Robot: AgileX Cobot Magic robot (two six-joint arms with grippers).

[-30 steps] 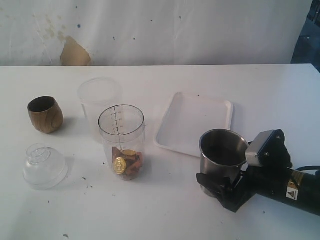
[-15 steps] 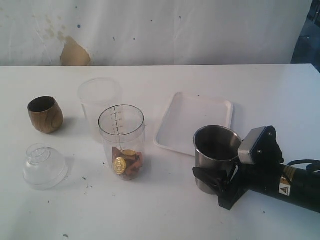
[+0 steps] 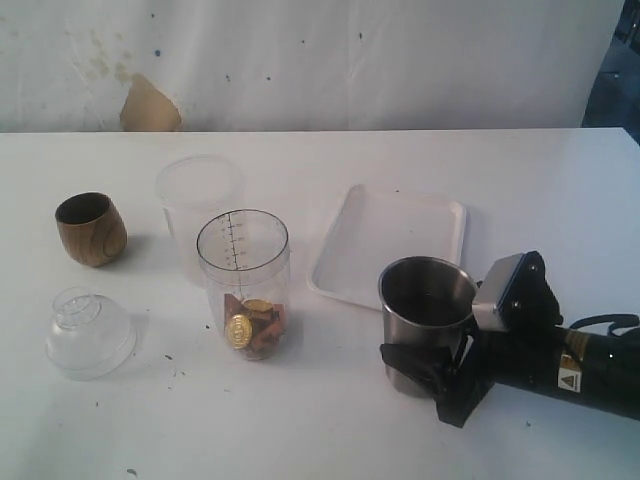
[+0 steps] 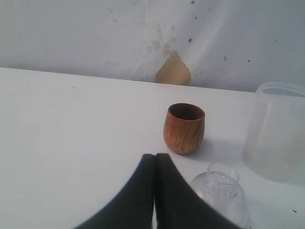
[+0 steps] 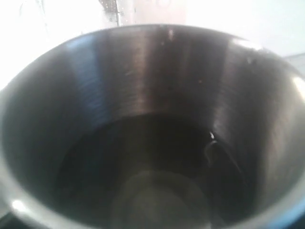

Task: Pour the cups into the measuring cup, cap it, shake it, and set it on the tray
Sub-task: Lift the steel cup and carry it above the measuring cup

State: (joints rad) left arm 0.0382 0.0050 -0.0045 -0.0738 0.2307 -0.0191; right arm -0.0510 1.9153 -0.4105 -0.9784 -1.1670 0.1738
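The brushed-steel tumbler (image 3: 426, 312) stands upright near the front right, just in front of the white tray (image 3: 392, 243). My right gripper (image 3: 421, 364) is shut round its lower body. In the right wrist view the tumbler (image 5: 143, 90) fills the frame and its inside is dark. The measuring cup (image 3: 243, 282), with a gold coin and brown pieces at its bottom, stands uncapped at the centre. The wooden cup (image 3: 90, 229) (image 4: 184, 128) sits far left. My left gripper (image 4: 155, 158) is shut and empty, short of the wooden cup, and is out of the exterior view.
A frosted plastic cup (image 3: 199, 203) (image 4: 276, 132) stands right behind the measuring cup. A clear domed lid (image 3: 89, 333) (image 4: 220, 192) rests at the front left, close beside my left fingers. A stained white wall backs the table.
My right arm has slid left and a little toward the front, and the steel tumbler has moved with it. Everything else has stayed put.
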